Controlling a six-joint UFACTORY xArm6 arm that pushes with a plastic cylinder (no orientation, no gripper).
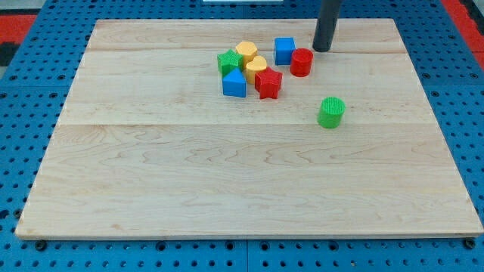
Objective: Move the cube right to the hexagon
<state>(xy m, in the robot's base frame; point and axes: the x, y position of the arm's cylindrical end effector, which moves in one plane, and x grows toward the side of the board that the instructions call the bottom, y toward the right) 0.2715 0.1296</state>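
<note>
Pale wooden board (249,189) on a blue pegboard bench (30,113), with red pegboard at the far corners.

Blocks cluster at the far middle of the board: the blue cube (284,51), a red cylinder (302,62) touching it on the right, a yellow hexagon (246,52) to its left, a green block (229,62), a second yellow block (255,69), a red star (268,82) and a blue block with a peaked top (234,84). A green cylinder (330,112) stands apart, nearer and to the right. I carry no pincer, only a rod holding nothing; my tip (323,49) rests just right of the cube, beyond the red cylinder.
</note>
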